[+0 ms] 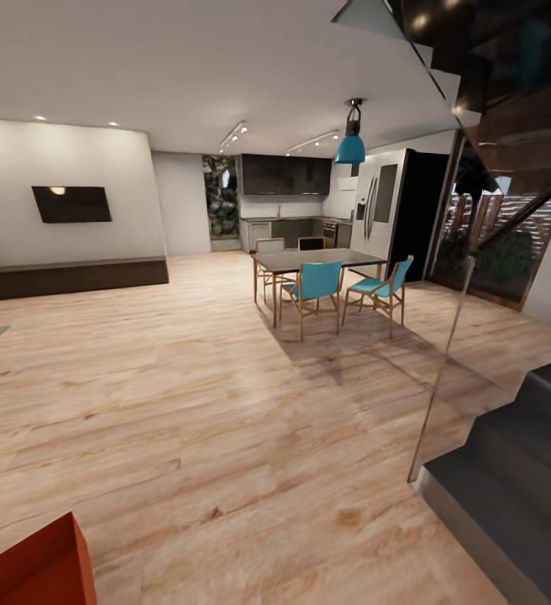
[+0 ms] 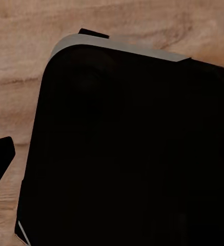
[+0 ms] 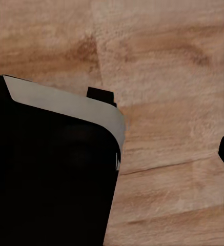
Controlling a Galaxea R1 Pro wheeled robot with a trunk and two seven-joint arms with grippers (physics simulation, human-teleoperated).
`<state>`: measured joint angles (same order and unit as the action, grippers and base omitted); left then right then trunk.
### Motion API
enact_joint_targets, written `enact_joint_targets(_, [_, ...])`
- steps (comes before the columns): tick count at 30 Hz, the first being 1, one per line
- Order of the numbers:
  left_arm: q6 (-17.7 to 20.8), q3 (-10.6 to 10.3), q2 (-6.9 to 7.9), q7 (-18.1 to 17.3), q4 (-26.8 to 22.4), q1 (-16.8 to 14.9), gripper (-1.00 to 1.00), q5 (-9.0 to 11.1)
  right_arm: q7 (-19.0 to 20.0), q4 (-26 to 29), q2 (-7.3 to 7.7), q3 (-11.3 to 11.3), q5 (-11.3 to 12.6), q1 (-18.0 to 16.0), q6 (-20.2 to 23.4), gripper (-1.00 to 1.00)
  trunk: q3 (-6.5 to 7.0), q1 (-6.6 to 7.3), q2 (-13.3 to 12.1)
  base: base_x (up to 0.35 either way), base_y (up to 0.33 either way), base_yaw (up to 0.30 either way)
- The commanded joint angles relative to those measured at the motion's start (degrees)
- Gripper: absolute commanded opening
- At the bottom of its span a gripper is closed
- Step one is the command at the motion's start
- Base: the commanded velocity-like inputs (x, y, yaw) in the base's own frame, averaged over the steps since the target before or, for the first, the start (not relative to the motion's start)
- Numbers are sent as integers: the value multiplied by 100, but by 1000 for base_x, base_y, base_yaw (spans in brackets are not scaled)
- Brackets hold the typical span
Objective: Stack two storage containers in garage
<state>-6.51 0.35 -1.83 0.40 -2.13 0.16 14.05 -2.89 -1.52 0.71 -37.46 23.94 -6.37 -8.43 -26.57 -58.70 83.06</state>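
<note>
The head view opens on the living room, a broad light wood-plank floor (image 1: pixel 225 420) running back to a dining table (image 1: pixel 313 260) with teal chairs (image 1: pixel 317 286), a kitchen beyond it, a dark stair (image 1: pixel 511 470) at the right and a wall television (image 1: pixel 72 204) at the left.

One storage container (image 1: pixel 36 567) shows as an orange-red corner at the head view's lower left edge, resting on the planks close in front of the robot and toward its left side. So the left arm is probably the nearer one, though neither arm appears in the head view. The container's long axis cannot be judged from this cropped corner.

Each wrist view looks down past a dark, grey-edged robot body (image 2: pixel 132 154) at bare planks. Whether either claw is released or clenched, I cannot tell.
</note>
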Motion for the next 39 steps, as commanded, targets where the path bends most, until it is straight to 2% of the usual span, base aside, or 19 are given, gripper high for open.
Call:
enact_joint_targets(1, [-9,0,-1,4,-7,2,100,28,-1,-15,-2,-49,43,-5,-28,100,-5,-3,2,317,-99,0])
enact_joint_targets(20, [-17,1,0,4,-7,2,100,31,-1,-15,14,-51,41,-5,-27,100,-5,-3,2,316,-149,0])
enact_joint_targets(39, [-19,9,5,4,-6,2,100,28,3,-15,-41,-49,48,-5,-8,100,-5,-3,2,314,-151,0])
